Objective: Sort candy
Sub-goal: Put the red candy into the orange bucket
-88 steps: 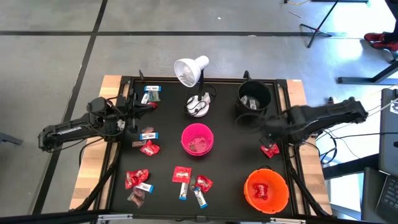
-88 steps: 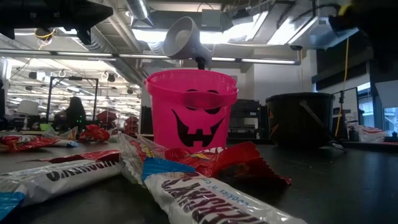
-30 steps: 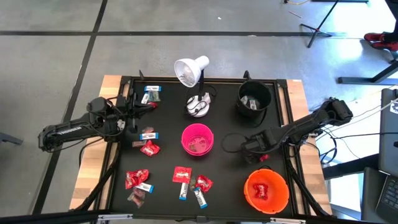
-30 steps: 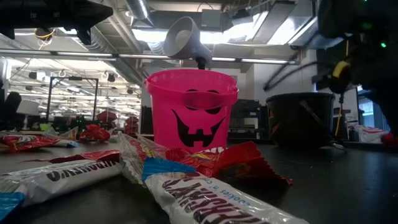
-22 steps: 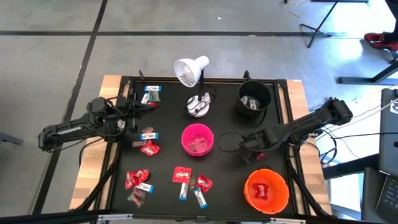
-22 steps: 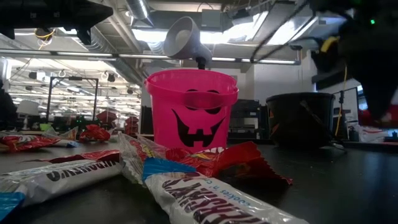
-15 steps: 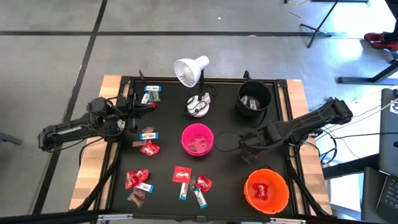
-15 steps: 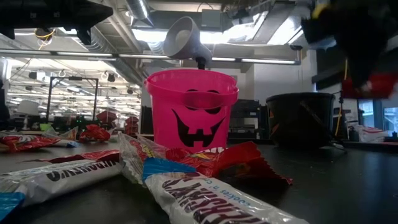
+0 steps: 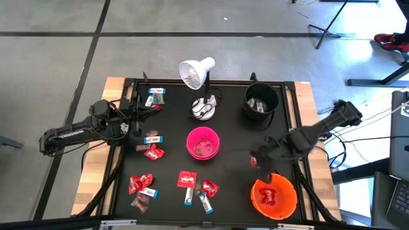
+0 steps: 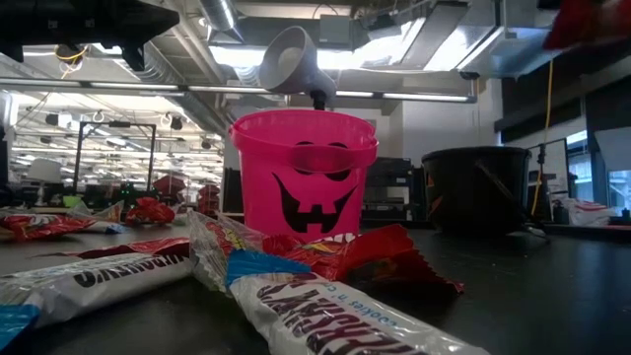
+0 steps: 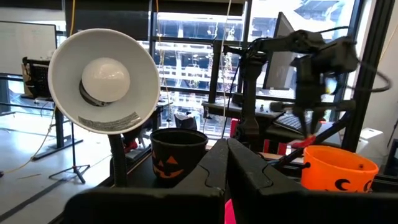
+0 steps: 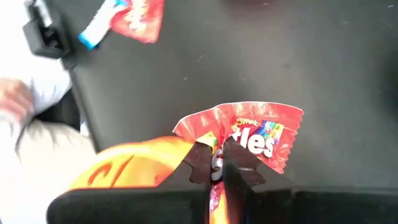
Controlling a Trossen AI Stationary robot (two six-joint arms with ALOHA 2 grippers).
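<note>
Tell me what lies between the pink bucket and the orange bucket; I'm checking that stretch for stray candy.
In the high view only bare black table shows between the pink bucket and the orange bucket; the right gripper hangs above it, holding a red packet.

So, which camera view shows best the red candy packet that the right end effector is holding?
The right wrist view: the red candy packet fills the middle, pinched by the shut right end effector, its print readable. The high view shows only a red speck near the orange bowl. The low view shows a blurred red corner.
</note>
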